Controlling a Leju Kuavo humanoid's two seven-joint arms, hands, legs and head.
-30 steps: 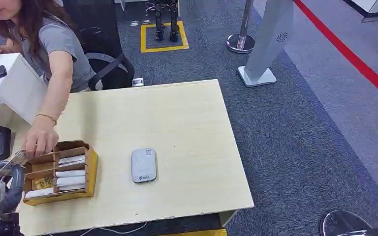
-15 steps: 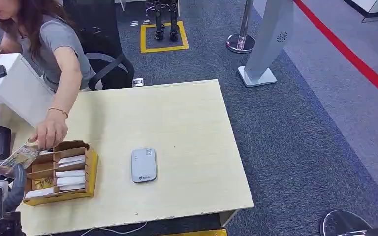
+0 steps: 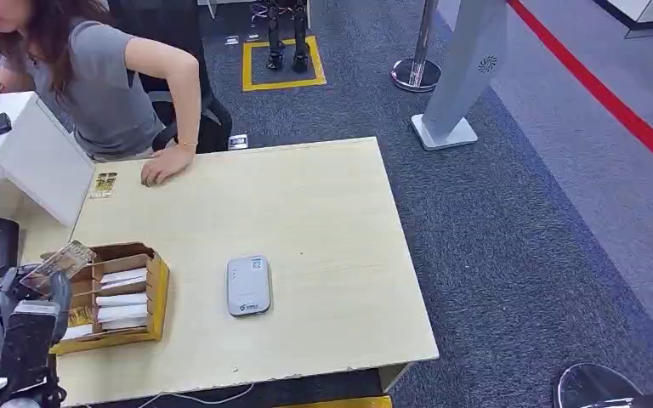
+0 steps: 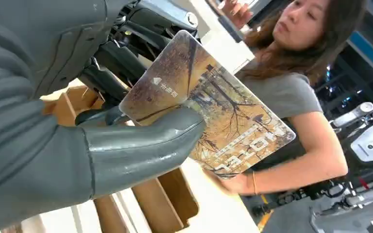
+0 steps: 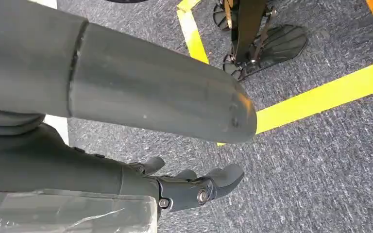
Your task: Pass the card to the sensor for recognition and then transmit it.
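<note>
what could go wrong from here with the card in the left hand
1. The left hand pinches the card by one corner, with most of it sticking out past the thumb; it might slip or twist on the way to the sensor.
2. The hand sits right beside the cardboard card box, which lies between it and the sensor, so a low sweep may clip or drag the box.
</note>
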